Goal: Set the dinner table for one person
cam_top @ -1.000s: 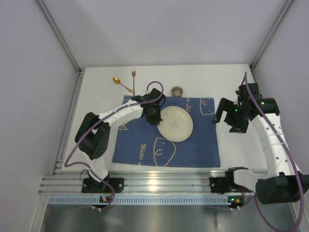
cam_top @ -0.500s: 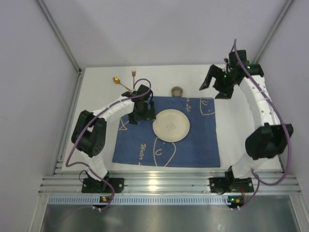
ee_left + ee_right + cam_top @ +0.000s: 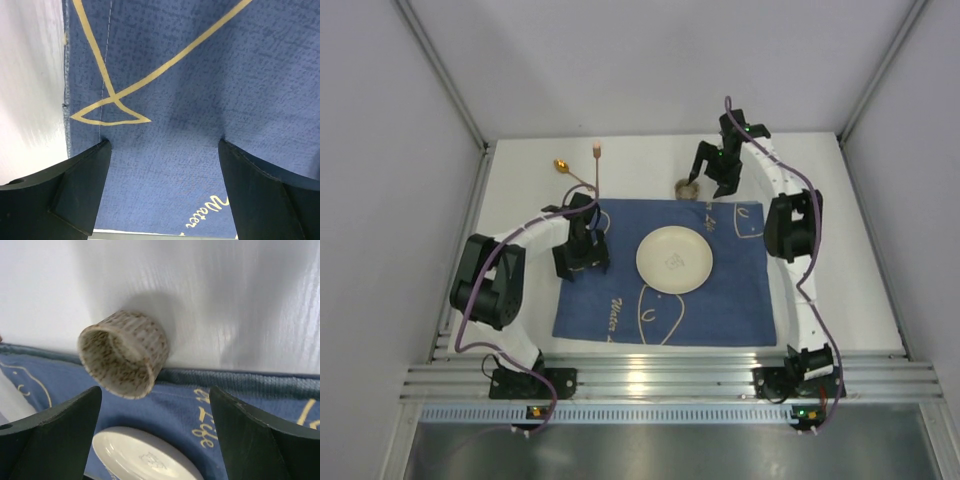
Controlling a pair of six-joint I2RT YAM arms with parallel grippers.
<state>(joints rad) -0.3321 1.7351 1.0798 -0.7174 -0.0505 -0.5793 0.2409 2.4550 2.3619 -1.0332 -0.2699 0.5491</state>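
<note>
Right wrist view: speckled cup [image 3: 123,353] empty, on counter [image 3: 225,290] at placemat's [image 3: 240,405] far edge; plate [image 3: 145,455] empty. Right pincer [image 3: 155,390], left pincer [image 3: 164,145] spread wide, holding nothing.

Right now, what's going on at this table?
The plate sits on the blue placemat. Left gripper hangs open and empty over the mat's left side. Right gripper, open, hovers over the small speckled cup at the mat's far edge, not gripping it. A spoon and another utensil lie on the table beyond.
</note>
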